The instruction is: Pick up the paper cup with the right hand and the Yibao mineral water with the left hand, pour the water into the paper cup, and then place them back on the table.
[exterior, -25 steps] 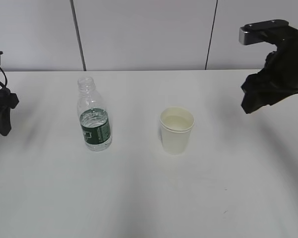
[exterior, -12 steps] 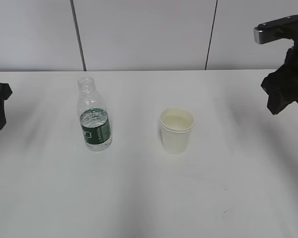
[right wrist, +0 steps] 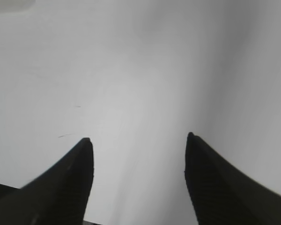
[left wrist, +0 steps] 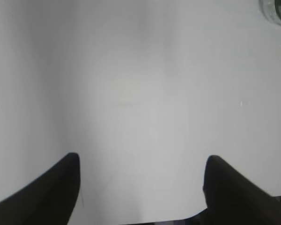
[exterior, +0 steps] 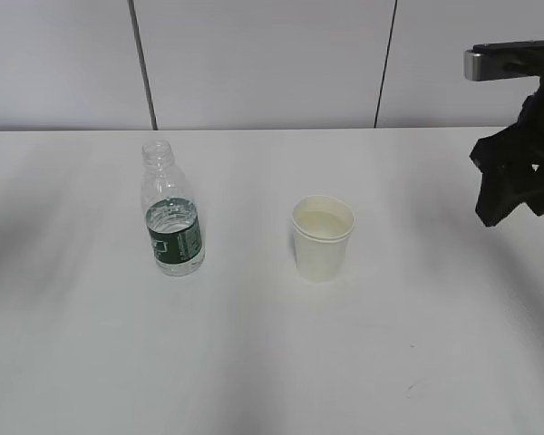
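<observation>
The cup (exterior: 323, 237) and bottle (exterior: 171, 213) stand upright, apart, mid-counter (exterior: 272, 362). The right gripper (right wrist: 138, 140) hangs wide open and empty, the cup at its 9 o'clock. The left gripper (left wrist: 140, 161), also spread and empty, has the bottle at 1 o'clock.

Nothing legible showed. The Yibao mineral water (exterior: 172, 220), left of centre in the exterior view, wore a dark green label (exterior: 175, 239) with white print too small to read.
</observation>
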You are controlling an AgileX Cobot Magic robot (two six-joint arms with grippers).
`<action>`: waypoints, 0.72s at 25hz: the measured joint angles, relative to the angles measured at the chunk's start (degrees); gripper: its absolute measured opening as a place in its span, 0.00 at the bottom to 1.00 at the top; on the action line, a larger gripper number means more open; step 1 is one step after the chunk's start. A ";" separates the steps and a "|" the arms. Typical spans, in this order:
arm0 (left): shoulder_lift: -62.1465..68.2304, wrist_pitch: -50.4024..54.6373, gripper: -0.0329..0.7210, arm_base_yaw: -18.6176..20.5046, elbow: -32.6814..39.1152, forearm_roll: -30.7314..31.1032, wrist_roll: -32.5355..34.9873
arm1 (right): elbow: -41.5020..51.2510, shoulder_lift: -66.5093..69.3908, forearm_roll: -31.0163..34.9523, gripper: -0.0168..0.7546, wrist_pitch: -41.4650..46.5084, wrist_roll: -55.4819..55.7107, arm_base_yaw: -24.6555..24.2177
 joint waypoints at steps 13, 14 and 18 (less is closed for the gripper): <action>-24.73 0.81 0.70 0.00 17.56 -1.64 0.00 | 15.18 -18.16 3.78 0.65 0.27 0.00 0.00; -26.55 0.87 0.70 0.00 18.92 -1.75 0.00 | 16.28 -19.62 3.78 0.65 0.38 0.00 0.00; -35.23 1.34 0.70 0.00 23.20 -1.92 0.00 | 21.59 -26.40 3.78 0.65 0.38 0.00 0.00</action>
